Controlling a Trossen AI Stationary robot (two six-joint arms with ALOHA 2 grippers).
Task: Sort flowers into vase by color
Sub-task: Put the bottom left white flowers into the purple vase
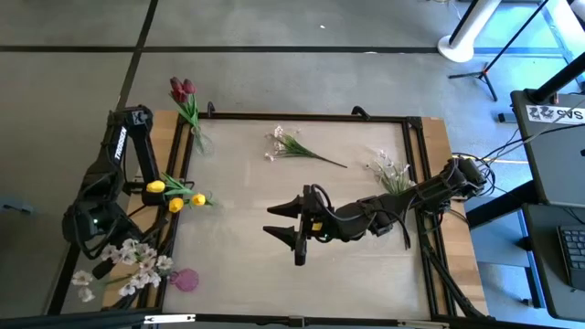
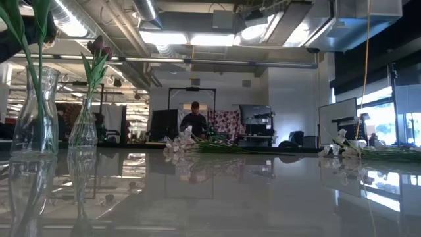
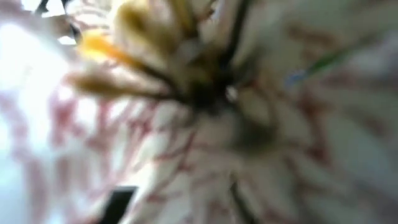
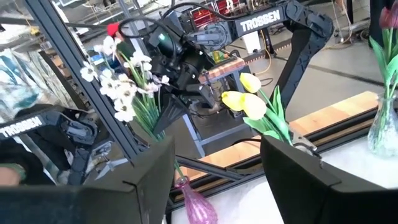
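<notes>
1. The right end effector [image 1: 291, 234] is seen over the middle of the pale, glossy bench [image 1: 366, 274], its two dark fingers [image 4: 305, 186] spread apart with nothing between them.
2. Bare bench surface lies on every side of the right end effector; the widest open stretch runs from it toward the near edge of the bench.
3. Beyond the right end effector, toward the far edge, a spray of small white blossoms on a thin green stalk [image 1: 297, 146] is laid flat on the bench, well apart from the fingers.
4. A second white-blossom spray with green leaves [image 1: 391, 172] is laid near the right edge of the bench, just beside the right arm's forearm.
5. The left end effector [image 1: 101, 270] is held off the left edge of the bench, outside the black frame rail [image 1: 178, 183], and is pressed together; a bunch of white blossoms [image 1: 128, 265] is found at its tip, though the grip itself cannot be made out.
6. Just beside that bunch, at the near left corner, a small pink glass vase [image 1: 186, 280] is seen.
7. Farther along the left edge from the left end effector, yellow tulips on green stalks [image 1: 175, 195] are leaning over the rail, standing in a clear glass vase [image 2: 36, 112].
8. At the far left corner, dark red tulips [image 1: 183, 90] are standing in a second, narrow clear glass vase [image 2: 84, 128].
9. A person [image 2: 194, 118] is seen in the room behind the bench.
</notes>
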